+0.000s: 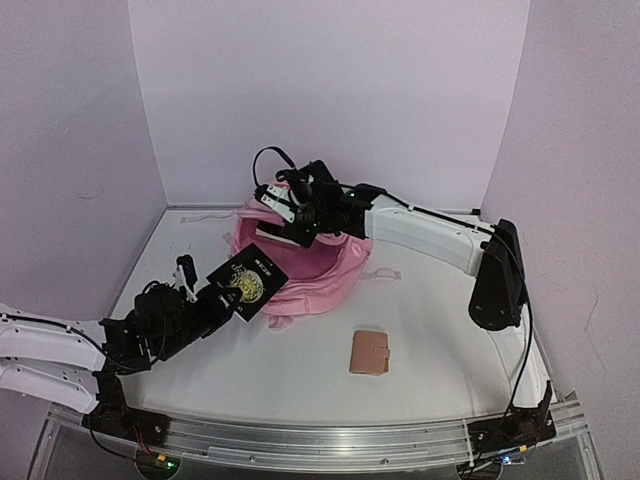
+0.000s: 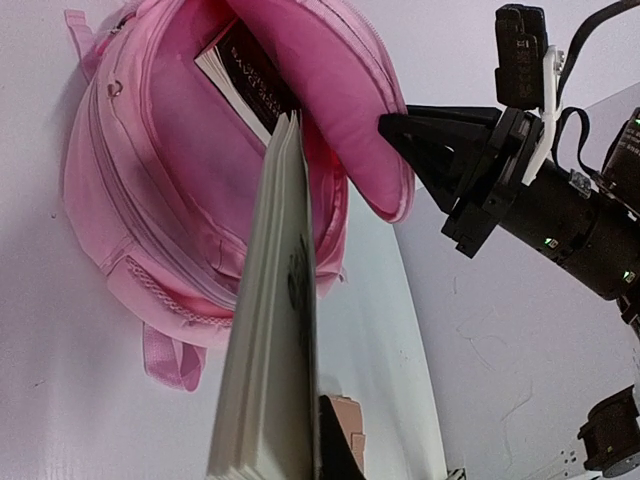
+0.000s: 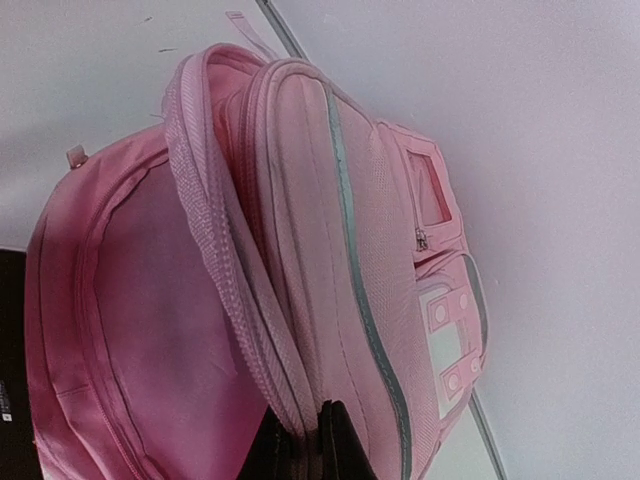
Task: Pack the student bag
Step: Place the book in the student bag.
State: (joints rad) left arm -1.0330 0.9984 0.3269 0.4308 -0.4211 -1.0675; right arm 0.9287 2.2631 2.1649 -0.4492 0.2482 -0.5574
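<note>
White table (image 1: 420, 380), walled in pale lilac. Toward its back and centre, the student bag (image 1: 310, 275), pink, lying down, main zip undone and mouth gaping toward the left arm. Front panel with grey-white stripe and zip pockets lifted clear of the back panel, arching over the opening (image 3: 330, 250).

Inside the mouth, propped against the lining, a black-covered book (image 2: 250, 85) taking up part of the way in.

At the mouth, a second book (image 1: 250, 278), black with a gold round emblem, seen edge-on from the left wrist (image 2: 270, 330), pale page block upward. Cannot tell whether its far edge is already past the zip.

On bare table nearer than the bag and off to the right, well apart from it, a small tan wallet (image 1: 369, 352), lying flat.

Right pincer (image 3: 305, 445) clenched on the zip rim of the bag's front panel, holding it up.

Left pincer (image 1: 222, 292) clamped on the second book at its near end.
</note>
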